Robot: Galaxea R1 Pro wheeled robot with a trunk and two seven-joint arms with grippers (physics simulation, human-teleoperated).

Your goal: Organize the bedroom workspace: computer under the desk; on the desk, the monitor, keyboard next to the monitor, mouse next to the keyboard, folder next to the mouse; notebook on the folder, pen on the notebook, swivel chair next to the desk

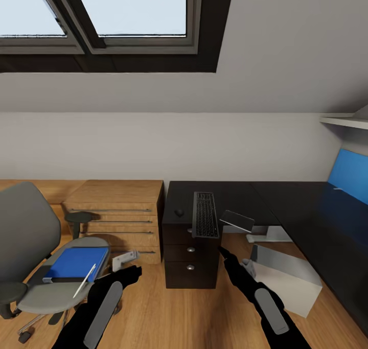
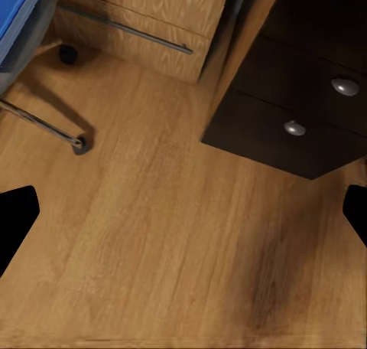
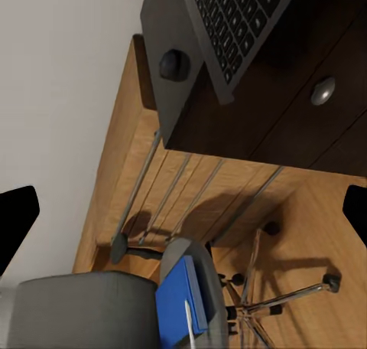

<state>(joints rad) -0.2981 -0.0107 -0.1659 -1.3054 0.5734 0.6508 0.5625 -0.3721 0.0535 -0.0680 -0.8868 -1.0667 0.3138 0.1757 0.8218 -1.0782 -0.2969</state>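
A grey swivel chair (image 1: 25,236) stands at the left with a blue folder (image 1: 76,263) flat on its seat and a white pen (image 1: 84,281) on top; I cannot tell a notebook apart from the folder. On the black desk (image 1: 240,195) lie the keyboard (image 1: 205,214), overhanging the front edge, and the mouse (image 1: 179,212). The grey computer case (image 1: 286,280) sits on the floor by the desk. My left gripper (image 1: 134,272) hangs open over bare floor, right of the chair. My right gripper (image 1: 225,252) is open, low in front of the desk drawers. The right wrist view takes in the keyboard (image 3: 237,20), mouse (image 3: 174,64) and folder (image 3: 183,299).
A wooden dresser (image 1: 120,211) stands between chair and desk. The black drawer unit (image 1: 190,262) sits under the desk's left end. A dark flat panel (image 1: 237,220) lies over the desk's front edge; a white foot (image 1: 268,234) sits beneath the desk. A blue panel (image 1: 348,174) rises at the far right.
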